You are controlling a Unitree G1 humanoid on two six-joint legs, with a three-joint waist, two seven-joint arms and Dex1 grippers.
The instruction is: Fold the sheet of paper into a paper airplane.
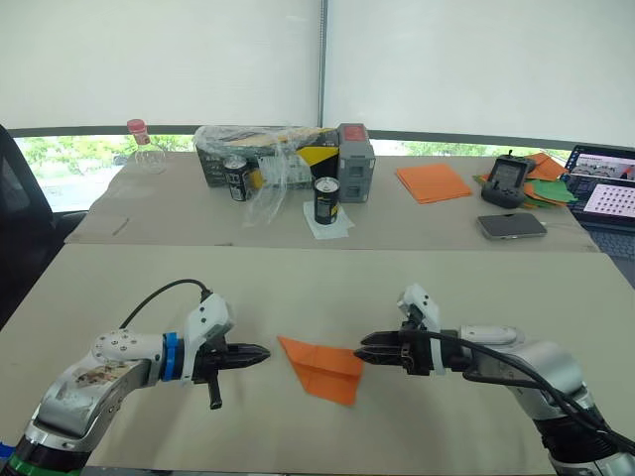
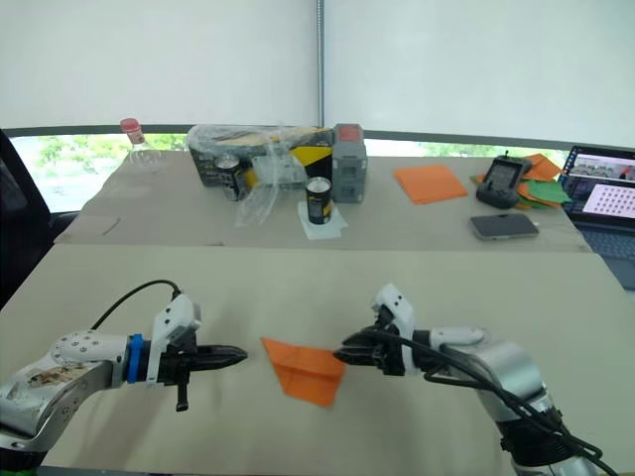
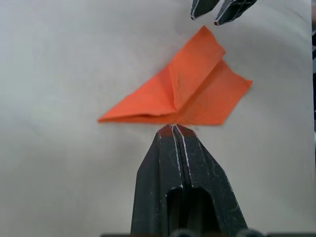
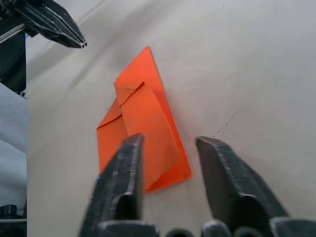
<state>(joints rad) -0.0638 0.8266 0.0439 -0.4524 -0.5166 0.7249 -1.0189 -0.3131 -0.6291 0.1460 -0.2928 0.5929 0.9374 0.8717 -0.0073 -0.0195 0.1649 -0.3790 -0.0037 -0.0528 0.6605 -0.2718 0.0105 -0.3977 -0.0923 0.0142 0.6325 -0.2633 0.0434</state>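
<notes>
Centrally, paper airplane (image 1: 322, 368) flat on table (image 1: 298, 288), left claw (image 1: 260, 354) closed, right claw (image 1: 363, 350) apart, cans (image 1: 326, 199) behind.

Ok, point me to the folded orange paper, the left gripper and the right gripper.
paper airplane (image 1: 319, 369), left eye view, middle of its folded layers.
left gripper (image 1: 263, 353), left eye view, tips of its closed fingers.
right gripper (image 4: 168, 143), right wrist view, gap between its open fingertips.

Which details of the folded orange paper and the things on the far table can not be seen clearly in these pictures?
- Paper airplane: its underside lies on the table, hidden in every view.
- Right wrist view: the right gripper has one finger covering part of the paper.
- Can and laptop: label and screen content too small to read in the eye views; the laptop is cut by the picture edge.
</notes>
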